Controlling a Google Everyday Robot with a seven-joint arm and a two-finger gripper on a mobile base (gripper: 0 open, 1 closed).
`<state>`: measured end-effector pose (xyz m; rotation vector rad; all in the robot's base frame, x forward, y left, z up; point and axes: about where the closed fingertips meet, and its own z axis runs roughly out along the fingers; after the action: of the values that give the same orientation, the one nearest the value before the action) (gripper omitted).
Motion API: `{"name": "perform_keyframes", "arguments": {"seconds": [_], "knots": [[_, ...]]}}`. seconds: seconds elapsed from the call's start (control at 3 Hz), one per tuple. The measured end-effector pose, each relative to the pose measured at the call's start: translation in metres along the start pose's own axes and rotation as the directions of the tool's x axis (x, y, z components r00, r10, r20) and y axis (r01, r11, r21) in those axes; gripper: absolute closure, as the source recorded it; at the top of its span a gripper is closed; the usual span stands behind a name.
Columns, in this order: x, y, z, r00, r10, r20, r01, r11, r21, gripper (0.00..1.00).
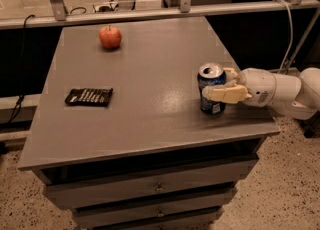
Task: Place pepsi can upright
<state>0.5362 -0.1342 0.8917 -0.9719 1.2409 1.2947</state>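
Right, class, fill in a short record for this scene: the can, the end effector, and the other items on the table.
table: grey, drawers below
pepsi can: upright, near the right front edge
end effector: reaching in from the right, opening around the can
apple: far left of the top
dark packet: flat, left front

The grey tabletop point(150, 69) sits on a chest of drawers point(155, 189) and carries three things. A red apple point(110, 37) rests near its far left corner. A flat dark packet point(89, 96) lies close to the left edge, well apart from the apple. The pepsi can point(210, 79) stands upright on its base near the right front corner. The gripper point(218, 82) reaches in over the right edge and opens around the can, one finger on each side.
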Motion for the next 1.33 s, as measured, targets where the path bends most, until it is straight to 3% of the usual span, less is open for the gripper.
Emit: {"name": "perform_keyframes", "arguments": {"seconds": [0.67, 1.0, 1.33], "knots": [[0.007, 0.004, -0.020, 1.000, 0.007, -0.007, -0.006, 0.9997, 0.025, 0.12], [0.007, 0.006, -0.033, 1.000, 0.002, -0.024, -0.001, 0.9988, 0.048, 0.00], [-0.004, 0.009, -0.048, 0.994, -0.041, -0.098, 0.047, 0.9971, 0.060, 0.00]]}}
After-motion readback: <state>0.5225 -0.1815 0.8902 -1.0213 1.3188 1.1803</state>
